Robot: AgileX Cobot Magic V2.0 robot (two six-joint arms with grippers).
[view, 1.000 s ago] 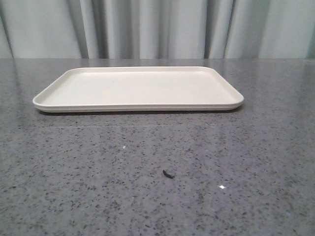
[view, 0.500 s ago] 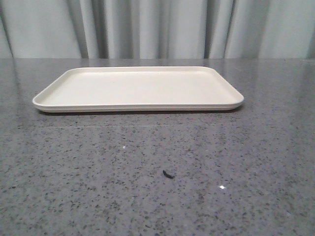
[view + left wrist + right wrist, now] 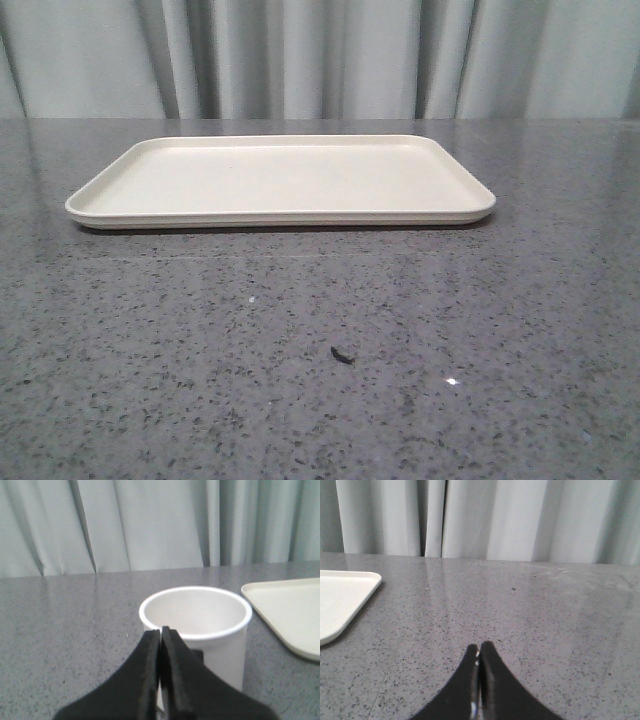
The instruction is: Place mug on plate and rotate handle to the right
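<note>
Left wrist view: left gripper (image 3: 161,645) fingers were together just before the mug (image 3: 196,630), risking knocking it; right gripper (image 3: 479,662) fingers likewise together.

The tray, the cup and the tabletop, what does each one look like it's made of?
The tray looks like matte cream plastic, maybe melamine: even colour, soft rounded rim, no glare. The cup seems to be glazed white ceramic or smooth plastic, judging by its thick, even rim; I cannot tell which. The tabletop looks like polished grey speckled stone or a laminate copy, since it reflects the curtain faintly.
</note>
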